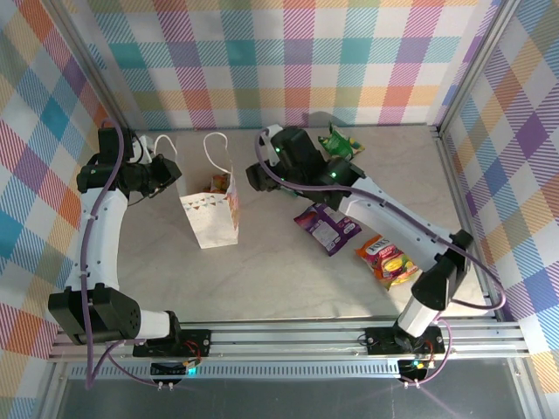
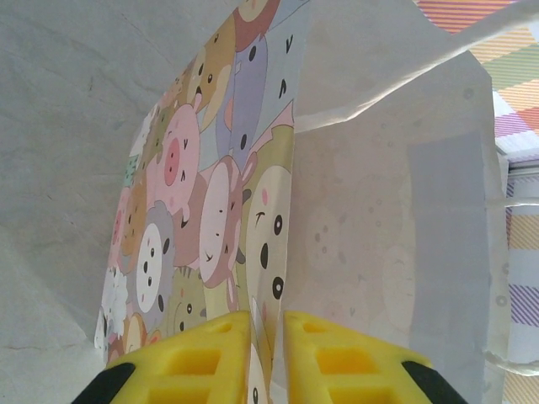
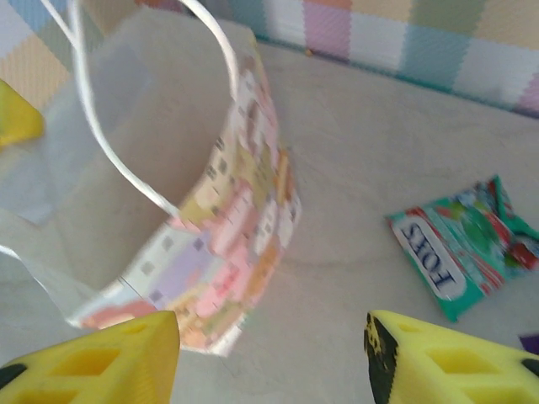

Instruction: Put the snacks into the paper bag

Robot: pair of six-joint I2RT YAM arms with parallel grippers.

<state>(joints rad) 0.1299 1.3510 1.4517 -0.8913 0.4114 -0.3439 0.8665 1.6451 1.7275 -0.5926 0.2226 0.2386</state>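
Note:
The paper bag [image 1: 210, 214] stands upright at the left of the table, mouth open and cord handles up. A snack [image 1: 220, 183] shows inside it. My left gripper [image 1: 173, 177] sits at the bag's left rim; in the left wrist view its yellow fingers [image 2: 210, 362] pinch the bag wall [image 2: 269, 252], my left gripper [image 2: 268, 337] shut on it. My right gripper [image 1: 255, 179] hangs just right of the bag, open with nothing held [image 3: 269, 337]. On the table lie a green-teal FOX'S packet [image 1: 337, 142] [image 3: 463, 248], a purple packet [image 1: 326, 228] and an orange-red packet [image 1: 385, 260].
Checked walls close the table at the back and both sides. The right arm [image 1: 384, 205] stretches over the table from the near right, above the purple packet. The bag [image 3: 219, 244] stands left of my open right fingers in the right wrist view.

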